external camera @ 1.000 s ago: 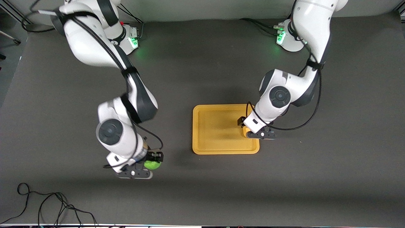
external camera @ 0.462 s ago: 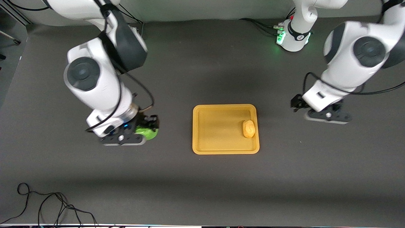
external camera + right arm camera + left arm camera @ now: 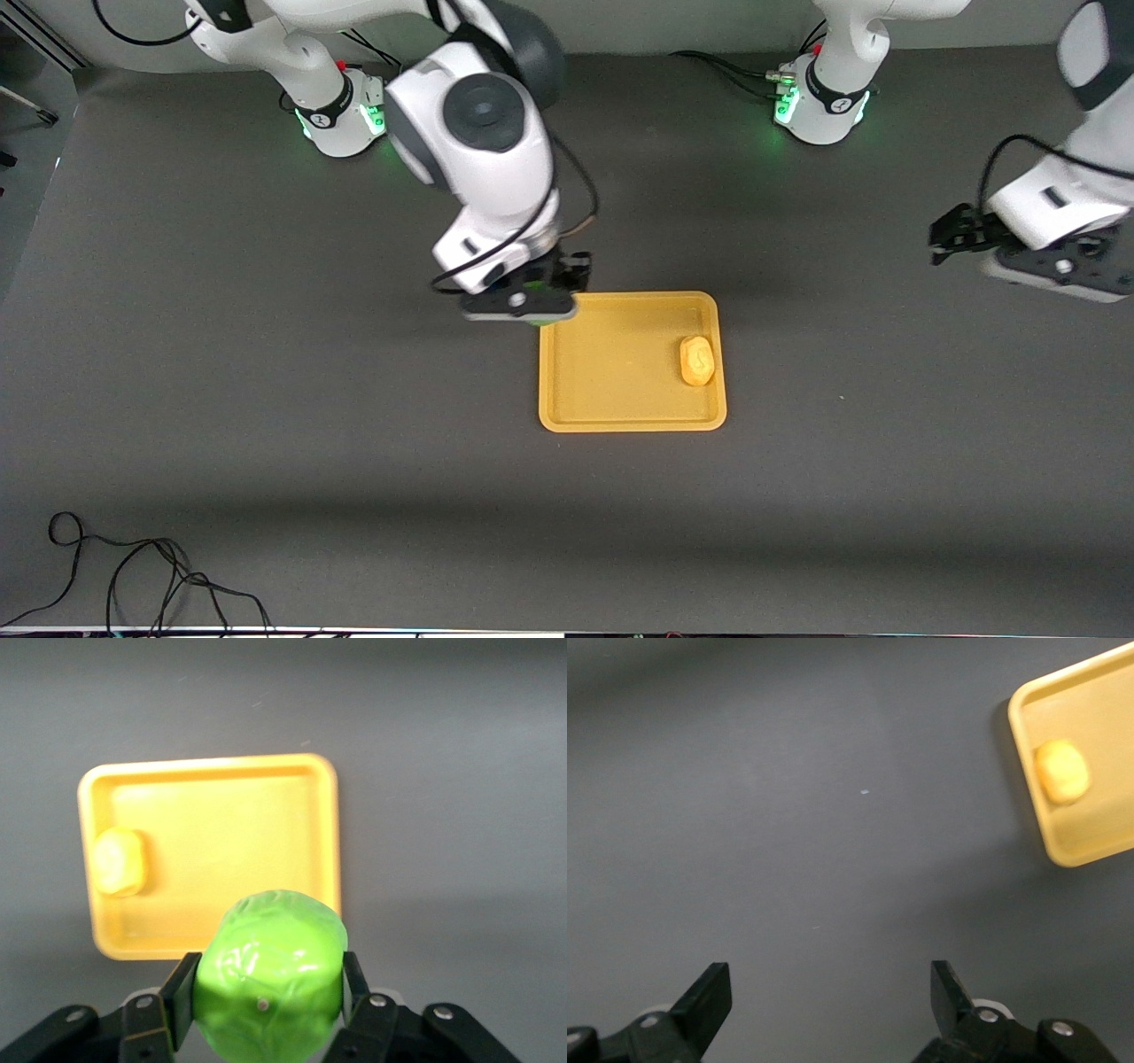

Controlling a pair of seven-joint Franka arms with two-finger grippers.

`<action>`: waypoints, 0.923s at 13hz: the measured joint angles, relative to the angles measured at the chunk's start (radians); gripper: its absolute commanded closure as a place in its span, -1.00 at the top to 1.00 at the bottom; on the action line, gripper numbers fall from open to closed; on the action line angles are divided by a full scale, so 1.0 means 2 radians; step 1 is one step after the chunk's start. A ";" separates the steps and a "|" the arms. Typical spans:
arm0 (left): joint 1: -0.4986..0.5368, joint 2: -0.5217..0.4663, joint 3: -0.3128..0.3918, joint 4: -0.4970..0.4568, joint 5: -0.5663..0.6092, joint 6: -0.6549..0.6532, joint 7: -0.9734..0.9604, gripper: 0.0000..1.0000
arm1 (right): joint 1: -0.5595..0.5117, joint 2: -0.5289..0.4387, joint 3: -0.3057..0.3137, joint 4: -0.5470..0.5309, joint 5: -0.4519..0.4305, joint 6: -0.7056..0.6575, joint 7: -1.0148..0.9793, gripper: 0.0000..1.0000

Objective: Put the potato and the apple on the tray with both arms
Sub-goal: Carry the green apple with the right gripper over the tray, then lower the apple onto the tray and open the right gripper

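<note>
- The right gripper [image 3: 523, 310] is sitting up in the air over the tray's corner at the right arm's end, on the side toward the bases; its fingers [image 3: 182, 988] are clamping the apple [image 3: 270, 970] from both sides.
- In the front view the apple is almost fully hidden under the gripper body; only the right wrist view is showing it properly, round and green, filling the gap between the fingers.
- The tray [image 3: 567, 416] is lying flat mid-table, long side running between the two arms' ends.
- Key relation: the open tray floor is lying from the held apple toward the left arm's end and nearer the front camera. Judging from that, the carry is needing a short shift inward before release, or the apple is risking landing on the rim and rolling off.
- The potato [image 3: 697, 360] is resting inside the tray, just beside the rim at the left arm's end, long axis running toward the front camera, well apart from the apple.
- So the potato half is looking done; the apple half is in transport.
- The left gripper [image 3: 1032, 257] is still moving away over bare table well apart from the tray, toward the left arm's end; its fingers [image 3: 709, 1001] are spread wide and holding nothing.
</note>
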 measured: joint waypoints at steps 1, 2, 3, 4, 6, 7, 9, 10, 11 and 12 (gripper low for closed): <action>0.011 -0.002 0.002 0.000 0.000 0.000 0.014 1.00 | 0.015 0.017 0.000 0.006 0.000 0.021 0.015 -0.08; 0.015 -0.002 0.002 -0.001 0.000 0.000 0.020 1.00 | 0.027 0.035 0.000 0.009 0.000 0.042 0.026 -0.08; 0.015 -0.002 0.001 -0.003 0.000 0.000 0.020 1.00 | 0.037 0.057 -0.001 0.011 0.000 0.064 0.034 -0.08; 0.015 -0.002 -0.002 -0.004 -0.001 0.000 0.020 1.00 | 0.043 0.080 -0.001 0.011 -0.004 0.091 0.038 -0.08; 0.014 -0.001 -0.005 0.000 -0.002 -0.004 0.018 1.00 | 0.043 0.128 -0.002 0.012 -0.025 0.140 0.039 -0.08; 0.014 0.000 -0.006 0.010 -0.002 -0.015 0.018 1.00 | 0.042 0.150 -0.004 0.013 -0.032 0.162 0.039 -0.08; 0.014 0.007 -0.006 0.036 -0.008 -0.032 0.016 1.00 | 0.041 0.180 -0.009 0.015 -0.038 0.192 0.039 -0.08; 0.014 0.011 -0.006 0.042 -0.017 -0.036 0.012 1.00 | 0.040 0.189 -0.010 0.017 -0.040 0.201 0.039 -0.08; 0.014 0.015 -0.006 0.045 -0.024 -0.037 0.009 1.00 | 0.039 0.196 -0.010 0.018 -0.040 0.210 0.039 -0.07; 0.014 0.020 -0.006 0.045 -0.026 -0.037 0.007 1.00 | 0.039 0.201 -0.010 0.018 -0.040 0.217 0.039 0.13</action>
